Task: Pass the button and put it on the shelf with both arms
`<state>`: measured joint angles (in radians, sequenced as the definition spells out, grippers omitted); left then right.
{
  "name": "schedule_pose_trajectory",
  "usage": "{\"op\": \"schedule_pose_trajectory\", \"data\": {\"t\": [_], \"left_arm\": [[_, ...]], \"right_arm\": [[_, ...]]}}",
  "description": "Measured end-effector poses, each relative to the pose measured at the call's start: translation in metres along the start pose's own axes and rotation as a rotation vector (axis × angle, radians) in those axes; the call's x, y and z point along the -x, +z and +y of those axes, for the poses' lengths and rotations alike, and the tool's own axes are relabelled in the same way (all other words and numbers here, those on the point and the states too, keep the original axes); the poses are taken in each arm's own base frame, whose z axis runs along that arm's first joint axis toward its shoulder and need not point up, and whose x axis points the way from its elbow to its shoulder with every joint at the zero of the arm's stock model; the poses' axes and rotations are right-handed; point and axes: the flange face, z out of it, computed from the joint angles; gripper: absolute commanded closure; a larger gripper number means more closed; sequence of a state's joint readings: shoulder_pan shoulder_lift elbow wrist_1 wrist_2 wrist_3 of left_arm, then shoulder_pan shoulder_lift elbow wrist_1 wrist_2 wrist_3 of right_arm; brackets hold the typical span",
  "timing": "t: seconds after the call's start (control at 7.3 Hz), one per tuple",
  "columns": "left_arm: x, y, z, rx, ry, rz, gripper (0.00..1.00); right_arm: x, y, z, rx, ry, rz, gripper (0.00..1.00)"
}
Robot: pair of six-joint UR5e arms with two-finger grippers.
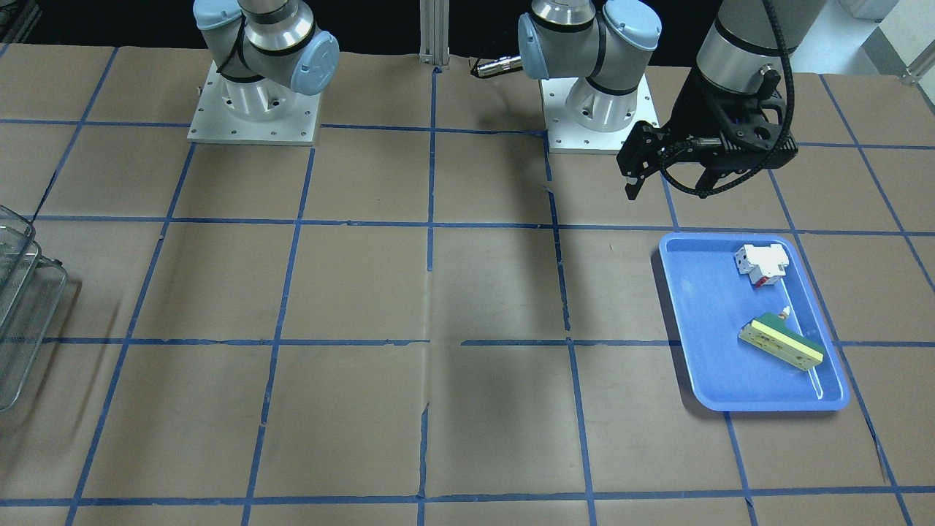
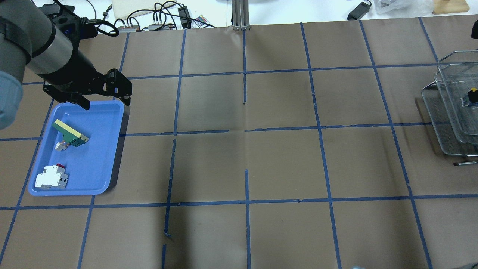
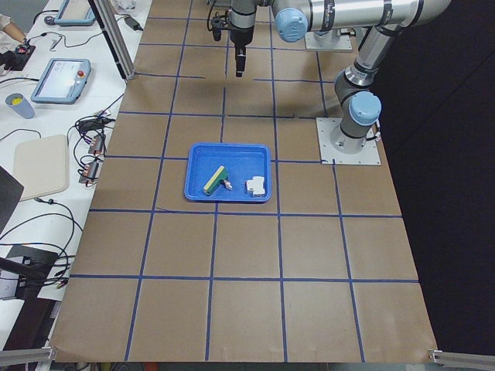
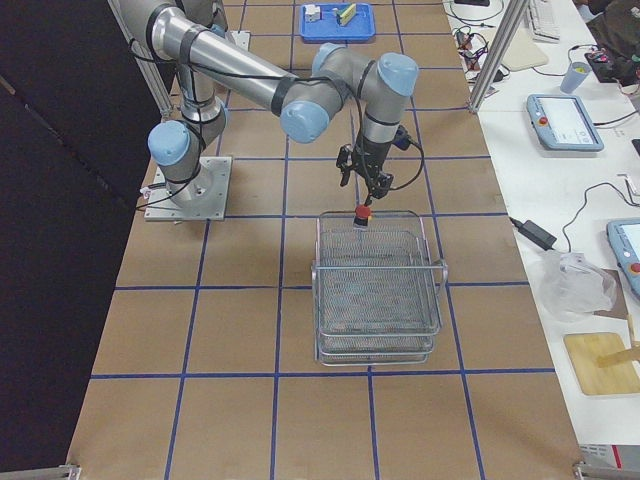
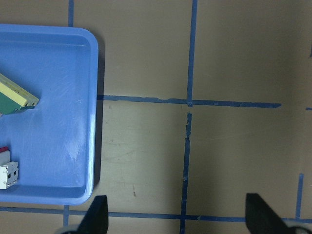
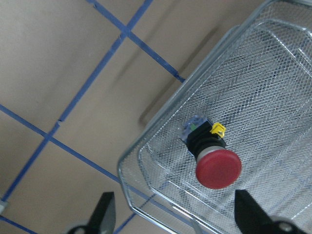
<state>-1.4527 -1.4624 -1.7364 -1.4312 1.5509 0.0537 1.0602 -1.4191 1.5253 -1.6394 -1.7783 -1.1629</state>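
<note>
Right wrist-mounted view: button [image 6: 214, 163] lies on the top mesh tier of the shelf [image 6: 273, 73], right gripper [image 6: 178, 217] spread empty above it, left gripper [image 5: 178, 217] spread empty near blue tray [image 5: 48, 48]; likely light, rigid, slick-domed, roll-prone, so grip the black body, not the cap.

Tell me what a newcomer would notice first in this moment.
The red button lies in the top tier of the wire shelf on the robot's right, with the right gripper open above it, fingers spread wide. At the opposite end, a blue tray holds a green-and-cream block and a white switch, the left gripper open by its corner.
</note>
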Motion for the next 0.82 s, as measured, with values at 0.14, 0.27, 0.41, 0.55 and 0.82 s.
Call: {"op": "schedule_pose_trajectory", "data": {"t": [0.14,0.27,0.41,0.55,0.82], "left_arm": [[0.000,0.000,0.000,-0.001,0.000,0.000,0.00],[0.000,0.000,0.000,-0.001,0.000,0.000,0.00],[0.000,0.000,0.000,-0.001,0.000,0.001,0.00],[0.000,0.000,0.000,-0.002,0.000,0.001,0.00],[0.000,0.000,0.000,-0.002,0.000,0.000,0.00]], "right_arm": [[0.020,-0.017,-0.002,-0.068,0.114,-0.034,0.00],[0.046,-0.033,-0.009,-0.121,0.242,-0.078,0.00],[0.084,-0.051,-0.023,-0.148,0.368,-0.110,0.00],[0.132,-0.066,-0.043,-0.157,0.476,-0.123,0.00],[0.235,-0.087,-0.083,-0.156,0.643,-0.129,0.00]]}}
